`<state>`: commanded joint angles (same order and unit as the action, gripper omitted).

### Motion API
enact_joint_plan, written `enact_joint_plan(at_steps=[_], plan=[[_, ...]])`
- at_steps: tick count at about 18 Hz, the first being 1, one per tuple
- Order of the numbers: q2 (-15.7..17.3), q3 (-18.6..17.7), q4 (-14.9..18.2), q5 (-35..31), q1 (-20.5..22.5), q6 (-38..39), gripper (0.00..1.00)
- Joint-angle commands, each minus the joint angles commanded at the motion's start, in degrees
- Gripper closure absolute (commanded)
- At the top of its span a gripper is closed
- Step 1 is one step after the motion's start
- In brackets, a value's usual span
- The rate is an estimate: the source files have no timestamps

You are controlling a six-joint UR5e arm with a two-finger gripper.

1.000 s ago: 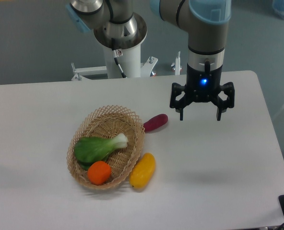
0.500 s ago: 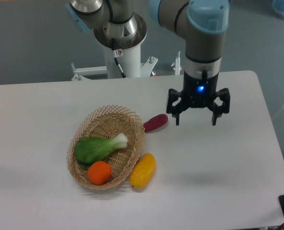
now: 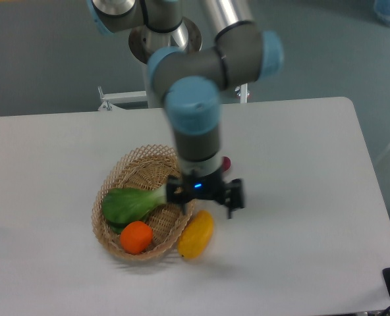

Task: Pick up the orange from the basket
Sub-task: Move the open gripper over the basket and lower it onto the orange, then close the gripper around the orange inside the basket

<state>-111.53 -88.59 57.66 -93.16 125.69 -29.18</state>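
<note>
Basket (image 3: 116, 191) sits left of counter (image 3: 300, 250) centre, toward the front edge; bare counter on both sides. Orange (image 3: 136, 237), small, round, bright, lies at basket's front rim, touching green vegetable (image 3: 126, 205). Hand (image 3: 205, 197) over basket's right rim, fingers spread, released, holding nothing. Yellow fruit (image 3: 196, 234) outside rim. Purple item behind arm mostly hidden.

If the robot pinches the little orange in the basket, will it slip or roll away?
The orange looks round and smooth, so it could slip sideways between the fingers. It probably won't roll far: it sits low in the basket, against the green vegetable and the rim.
</note>
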Motion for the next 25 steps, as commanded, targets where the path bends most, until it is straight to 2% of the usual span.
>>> enact_joint_plan(at_steps=[4,6,8,13,25], plan=[[-2.3,-1.7,-3.4,0.8,-3.3,0.0,0.00],[-2.7,-2.9,-5.5,5.8,-3.2,-0.2,0.00],[-3.3,-4.4,-5.9,6.9,-3.2,-1.3,0.00],[-5.5,-4.5,-5.8,6.5,-3.3,-5.9,0.00],[-6.9,-5.4,-6.4,6.2,-4.5,-7.1,0.00]])
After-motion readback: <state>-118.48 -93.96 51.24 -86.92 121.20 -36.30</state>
